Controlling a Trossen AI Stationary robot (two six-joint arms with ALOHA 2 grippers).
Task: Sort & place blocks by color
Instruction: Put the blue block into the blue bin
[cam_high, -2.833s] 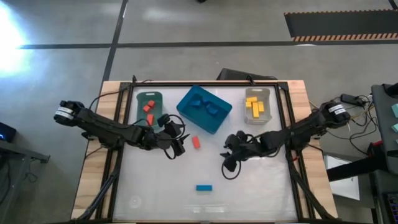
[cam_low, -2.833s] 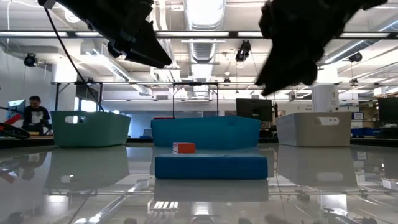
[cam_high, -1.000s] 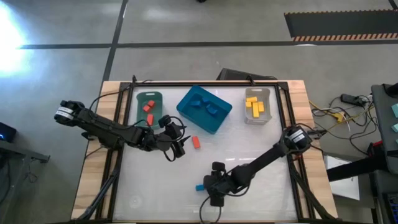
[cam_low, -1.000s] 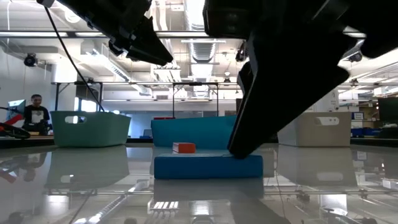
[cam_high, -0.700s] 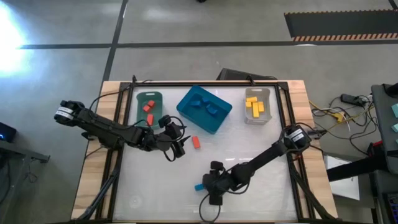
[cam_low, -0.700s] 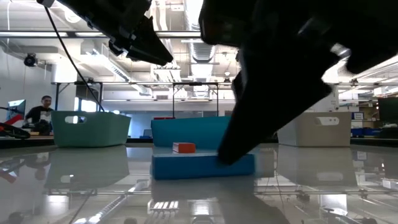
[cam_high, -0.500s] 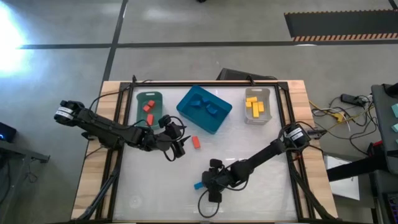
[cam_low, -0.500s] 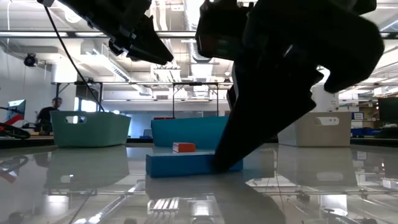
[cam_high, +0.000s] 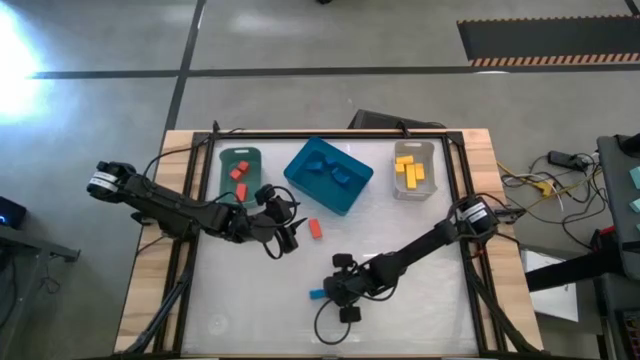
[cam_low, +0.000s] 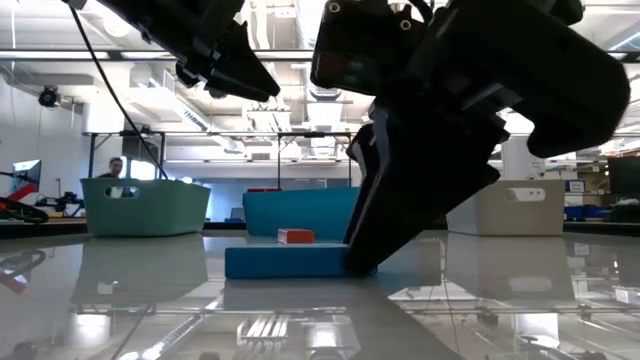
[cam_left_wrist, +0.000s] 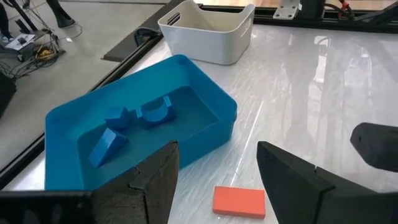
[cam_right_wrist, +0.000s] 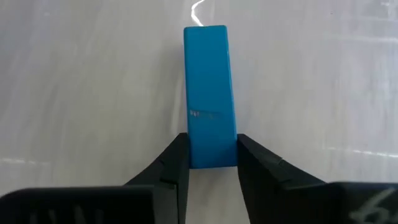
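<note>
Beside red block (cam_high: 315, 229), left hand (cam_high: 287, 236), open

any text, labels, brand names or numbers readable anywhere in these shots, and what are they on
No text can be read in any view.
Blue block held in the right end effector: a faint pale mark on its top face, too blurred to read.
Right end effector body, at the picture's lower corner: a raised mark, not legible.
Blue bin, white bin, red block: no label visible.

overhead, table-level, two close wrist views
</note>
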